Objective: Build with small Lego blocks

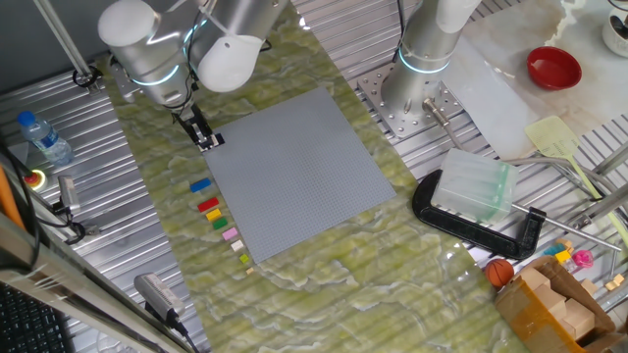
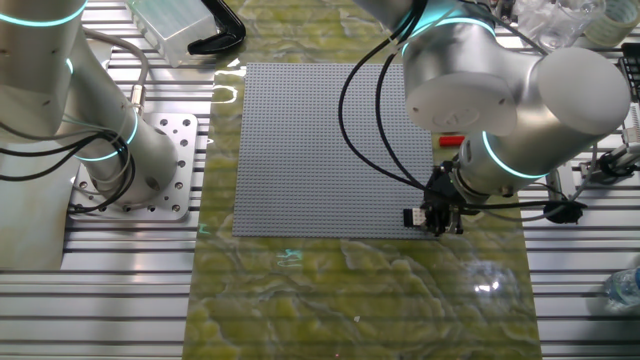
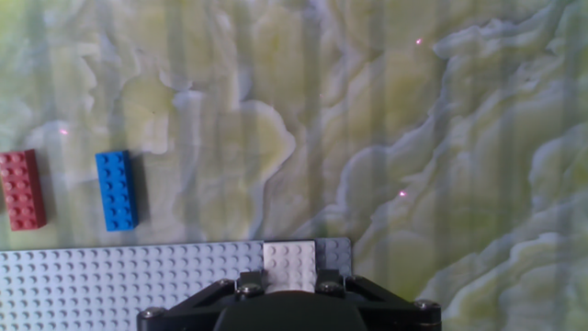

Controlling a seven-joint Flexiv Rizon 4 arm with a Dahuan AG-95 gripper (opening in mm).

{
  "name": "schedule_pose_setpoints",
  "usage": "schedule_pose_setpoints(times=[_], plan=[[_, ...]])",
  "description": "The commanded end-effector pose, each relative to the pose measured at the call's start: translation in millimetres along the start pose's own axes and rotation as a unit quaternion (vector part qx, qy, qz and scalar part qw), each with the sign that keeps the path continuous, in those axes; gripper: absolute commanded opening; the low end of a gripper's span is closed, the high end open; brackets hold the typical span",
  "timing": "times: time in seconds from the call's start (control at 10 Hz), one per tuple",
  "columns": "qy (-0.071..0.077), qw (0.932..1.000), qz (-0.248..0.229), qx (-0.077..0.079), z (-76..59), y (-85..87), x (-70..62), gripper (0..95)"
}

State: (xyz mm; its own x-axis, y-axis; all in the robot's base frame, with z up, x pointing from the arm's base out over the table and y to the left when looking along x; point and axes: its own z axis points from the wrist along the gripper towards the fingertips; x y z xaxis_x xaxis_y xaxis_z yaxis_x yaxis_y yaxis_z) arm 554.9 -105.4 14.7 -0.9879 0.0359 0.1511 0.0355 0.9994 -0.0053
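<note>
Hand (image 3: 289,287) sits over white brick (image 3: 289,261) at grey baseplate (image 3: 110,285) corner; grip state unclear. Blue brick (image 3: 118,190) lies off to the side, long axis perpendicular to plate edge.

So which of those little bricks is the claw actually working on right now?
The white brick, at the corner of the grey baseplate, right at the gripper. The blue brick and other colours lie off the plate.

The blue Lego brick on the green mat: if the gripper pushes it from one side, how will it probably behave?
The blue Lego brick looks rigid, so it probably will not bend. It lies flat, long and low, so tipping or rolling seems unlikely. It looks small and light, so it would likely slide or turn on the mat.
</note>
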Motion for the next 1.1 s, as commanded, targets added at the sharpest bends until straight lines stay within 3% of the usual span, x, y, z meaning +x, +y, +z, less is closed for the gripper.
schedule_pose_setpoints(times=[0.1,1.1], plan=[[0.001,1.0000,0.002,-0.002,-0.4,0.7,1.0,0.0],[0.000,1.0000,0.003,0.001,4.2,1.1,2.6,0.0]])
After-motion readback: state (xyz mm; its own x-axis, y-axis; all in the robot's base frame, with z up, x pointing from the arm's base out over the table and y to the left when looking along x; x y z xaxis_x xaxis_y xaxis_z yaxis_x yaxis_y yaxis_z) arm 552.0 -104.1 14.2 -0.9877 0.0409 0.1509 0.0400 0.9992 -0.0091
